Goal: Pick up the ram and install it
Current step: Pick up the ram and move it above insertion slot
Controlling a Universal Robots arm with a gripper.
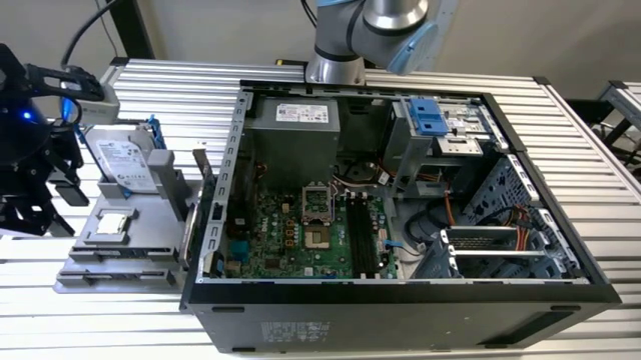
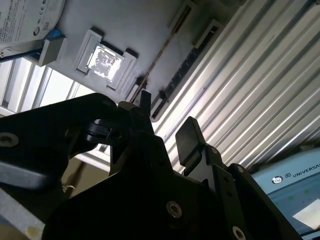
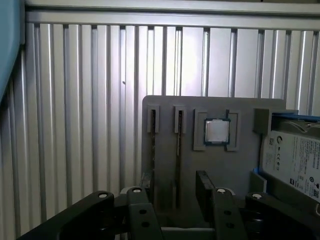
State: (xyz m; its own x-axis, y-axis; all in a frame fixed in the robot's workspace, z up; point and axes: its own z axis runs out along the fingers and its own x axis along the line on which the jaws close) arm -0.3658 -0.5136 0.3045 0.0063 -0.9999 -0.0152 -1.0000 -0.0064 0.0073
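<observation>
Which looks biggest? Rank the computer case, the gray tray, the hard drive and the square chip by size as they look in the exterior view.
Largest to smallest in the exterior view:
1. computer case
2. gray tray
3. hard drive
4. square chip
Each step is plain; none look alike.

Silver hard drive in blue-edged frame (image 3: pixel 295 160) cut off at the first wrist view's edge, thin bluish-green ram stick (image 3: pixel 178 145) seen edge-on with faces hidden, grey robot arm (image 1: pixel 341 41) cropped by the exterior view's upper edge.

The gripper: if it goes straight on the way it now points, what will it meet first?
Probably the ram, standing on edge in a slot of the grey tray, in line with the gap of the open gripper; depth is unclear.
</observation>
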